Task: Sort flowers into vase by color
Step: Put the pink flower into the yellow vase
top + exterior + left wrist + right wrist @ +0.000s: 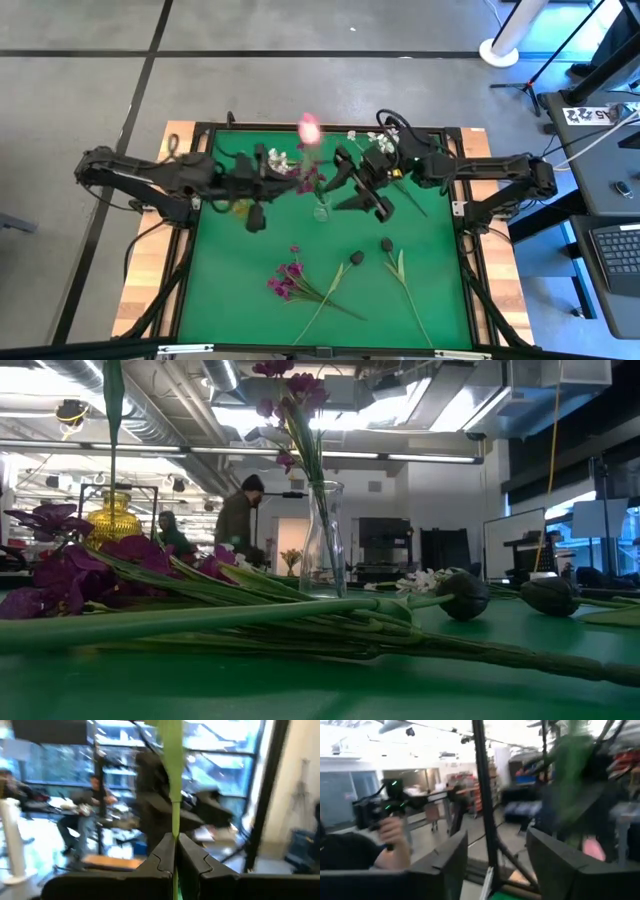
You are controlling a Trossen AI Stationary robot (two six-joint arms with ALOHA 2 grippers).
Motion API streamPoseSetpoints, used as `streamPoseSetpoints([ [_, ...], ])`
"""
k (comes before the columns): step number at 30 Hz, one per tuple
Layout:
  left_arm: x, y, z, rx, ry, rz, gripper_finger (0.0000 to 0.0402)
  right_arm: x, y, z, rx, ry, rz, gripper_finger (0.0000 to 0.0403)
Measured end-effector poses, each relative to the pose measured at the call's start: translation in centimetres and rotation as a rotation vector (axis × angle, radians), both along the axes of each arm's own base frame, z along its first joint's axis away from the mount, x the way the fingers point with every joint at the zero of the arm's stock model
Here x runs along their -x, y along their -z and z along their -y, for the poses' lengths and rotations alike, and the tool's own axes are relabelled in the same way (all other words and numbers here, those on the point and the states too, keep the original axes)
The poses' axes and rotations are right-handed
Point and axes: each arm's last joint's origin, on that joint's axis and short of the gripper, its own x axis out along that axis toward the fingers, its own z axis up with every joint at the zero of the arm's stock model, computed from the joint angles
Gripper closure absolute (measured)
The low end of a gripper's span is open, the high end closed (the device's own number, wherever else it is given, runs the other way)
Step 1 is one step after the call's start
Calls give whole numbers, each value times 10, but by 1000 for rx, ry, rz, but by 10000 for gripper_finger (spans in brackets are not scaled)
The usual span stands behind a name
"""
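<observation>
A clear glass vase [322, 550] stands mid-table [322, 210] with magenta flowers [290, 390] in it. My left gripper [296, 176], just left of the vase, is shut on the green stem of a pink flower [310, 128]. My right gripper [347, 186] stands open just right of the vase, with nothing between its fingers [497, 865]. Magenta flowers [285, 280] and two dark-headed flowers [355, 258] [387, 245] lie flat on the green mat near the front. White flowers [380, 138] lie at the far edge. My left gripper pinches the flower's thin green stem [174, 827] between its two fingers. The fingers come at it about level and lie across the stem. The stem stands upright through the hold, with the pink head above, lifted clear of the table.
A golden-yellow vase [112, 520] stands on the left, under my left arm. More white flowers [280, 158] lie at the far left. People and equipment show in the room beyond the table. The green mat has free room at its near left and right corners.
</observation>
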Motion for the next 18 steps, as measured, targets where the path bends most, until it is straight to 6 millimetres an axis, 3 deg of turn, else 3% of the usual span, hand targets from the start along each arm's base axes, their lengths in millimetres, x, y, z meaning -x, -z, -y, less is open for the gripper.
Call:
streamPoseSetpoints([
  [7,40,-19,9,-35,-58,45,401,23,-12,-1,44,30,-37,160],
  [13,82,-31,13,-43,-108,65,401,42,-14,-1,59,91,-138,169],
  [18,113,-36,12,-62,-165,48,401,44,-7,1,98,172,-218,183],
])
